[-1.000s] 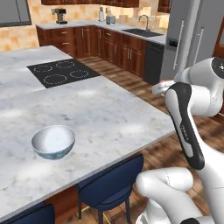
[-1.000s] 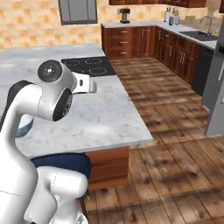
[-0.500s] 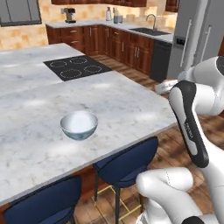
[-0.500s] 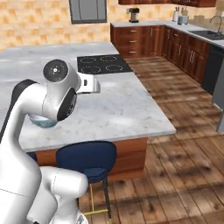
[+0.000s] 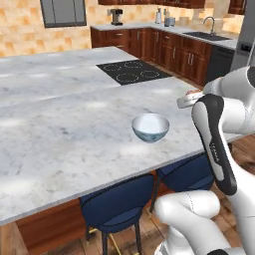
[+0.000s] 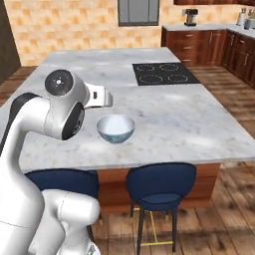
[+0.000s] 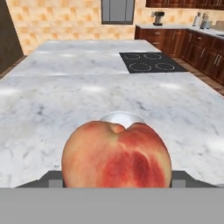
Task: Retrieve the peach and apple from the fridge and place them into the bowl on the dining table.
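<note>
Peach (image 7: 116, 155) sits large and close at the bottom of the hand view, a plump round fruit with a creased dimple at its top, pale salmon-orange skin on its left side and a deeper red blush with streaks toward the right; it is held between the gripper's jaws, which stand wide apart around it, with grey finger parts showing at either side of it. Just behind its top peeks the white rim of the bowl (image 7: 121, 117), so the fruit hangs in front of and near the bowl without being inside it. From the base views the bowl (image 5: 150, 127) is small and round, pale blue and glossy outside, white inside, standing upright near the near edge of the dining table (image 5: 60, 129). That table is a very large slab of white-grey veined marble with a smooth, faintly shiny surface, and a flat black cooktop (image 5: 129, 71) with four ring marks is set into it farther back. Navy stools (image 6: 160, 184) with rounded padded seats are tucked under the near edge. Beyond stand dark reddish wood cabinets (image 5: 172, 54) and a warm orange tiled wall (image 6: 69, 25)
</note>
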